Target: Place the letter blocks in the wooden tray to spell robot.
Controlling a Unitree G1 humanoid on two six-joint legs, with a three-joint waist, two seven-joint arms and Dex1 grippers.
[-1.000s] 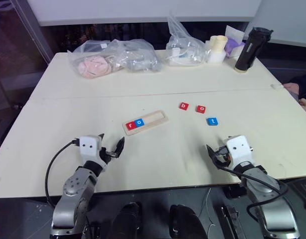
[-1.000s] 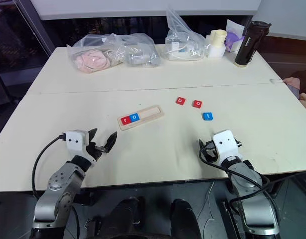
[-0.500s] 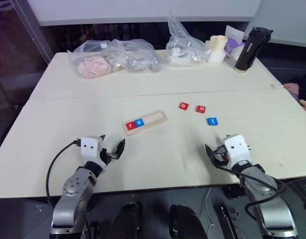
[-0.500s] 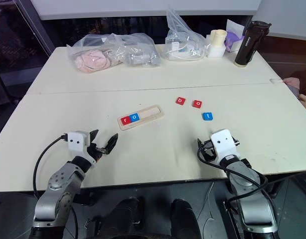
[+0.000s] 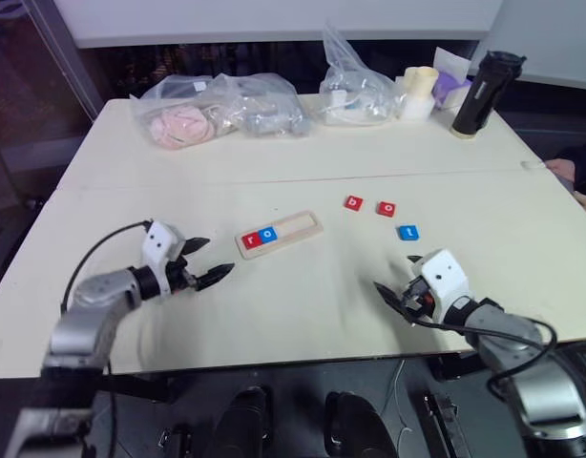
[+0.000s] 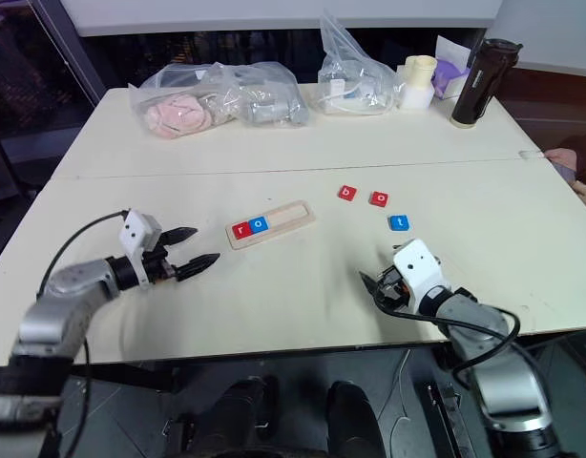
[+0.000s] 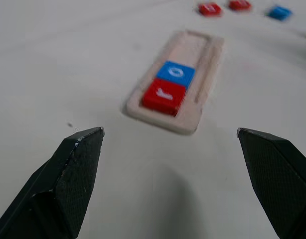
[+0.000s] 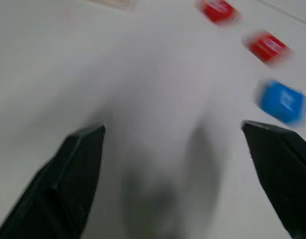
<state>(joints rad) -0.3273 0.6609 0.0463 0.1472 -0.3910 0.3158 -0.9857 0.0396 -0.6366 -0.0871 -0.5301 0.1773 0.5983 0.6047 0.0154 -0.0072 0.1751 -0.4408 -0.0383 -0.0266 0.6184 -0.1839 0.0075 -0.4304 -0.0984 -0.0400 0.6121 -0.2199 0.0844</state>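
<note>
The wooden tray (image 5: pixel 299 226) lies slanted at mid-table, holding a red r block (image 5: pixel 250 239) and a blue o block (image 5: pixel 266 234) at its left end. To its right, loose on the table, are a red b block (image 5: pixel 353 203), a red o block (image 5: pixel 386 208) and a blue t block (image 5: pixel 408 232). My left gripper (image 5: pixel 215 258) is open and empty, left of the tray and pointing at it; the left wrist view shows the tray (image 7: pixel 202 94) between its fingers. Near the front edge, below the blue t block (image 8: pixel 282 102), my right gripper (image 5: pixel 396 275) is open and empty.
Clear plastic bags (image 5: pixel 217 110) with soft items and another bag (image 5: pixel 355 93) lie along the far edge. A black bottle (image 5: pixel 476 93) and a pale cup (image 5: pixel 417 92) stand at the far right. A person's hand (image 5: pixel 561 170) rests at the right edge.
My left arm has swung out to the left and its gripper now points rightward at the tray. My right gripper has turned and shifted left. The blocks have not moved.
</note>
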